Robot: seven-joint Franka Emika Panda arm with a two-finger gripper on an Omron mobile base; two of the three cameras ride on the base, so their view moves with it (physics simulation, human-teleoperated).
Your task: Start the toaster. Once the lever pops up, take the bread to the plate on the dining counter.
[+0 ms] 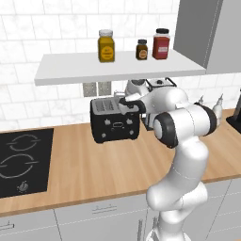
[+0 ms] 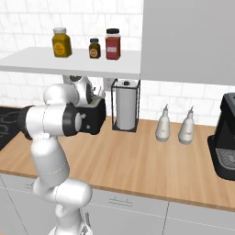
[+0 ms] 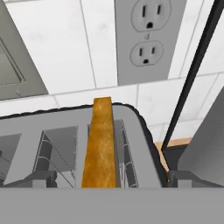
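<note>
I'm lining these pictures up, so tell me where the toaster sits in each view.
Left base view: the toaster stands at centre on the wood worktop, under the white shelf, just left of the arm.
Right base view: a black corner of it shows left of centre, behind the arm, beside the paper towel roll.
Hand view: its grey slotted top spans the lower half, bread upright in one slot.
Shared landmark: the paper towel holder.

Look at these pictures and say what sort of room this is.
A home kitchen: a toaster on a wooden worktop, a stove top beside it, and spice jars on a shelf.
</note>
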